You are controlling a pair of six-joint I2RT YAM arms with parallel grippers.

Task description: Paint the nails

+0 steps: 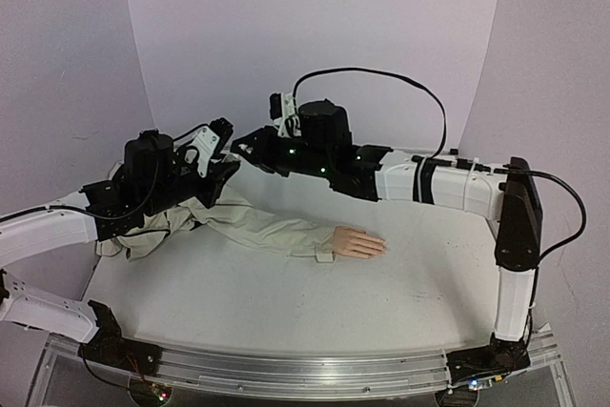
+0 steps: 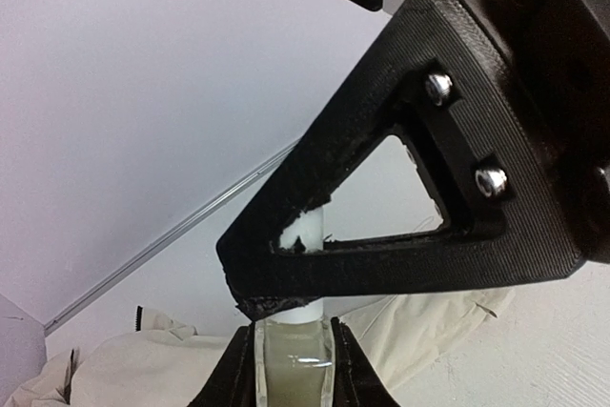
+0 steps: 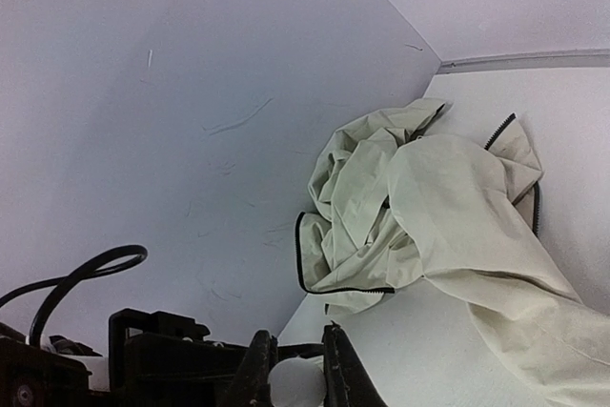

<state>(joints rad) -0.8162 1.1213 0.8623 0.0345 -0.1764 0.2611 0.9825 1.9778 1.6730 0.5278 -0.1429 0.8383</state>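
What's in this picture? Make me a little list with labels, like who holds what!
left gripper: shut on the small bottle
right gripper: shut on the bottle's white cap
fake hand: flat on the table, away from both grippers
sleeve: beige jacket, bunched up at the far left
nails: too tiny to see any paint

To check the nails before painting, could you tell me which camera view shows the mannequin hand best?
The top external view: the mannequin hand lies flat on the table, unobstructed. Both wrist views show the beige jacket but no hand.
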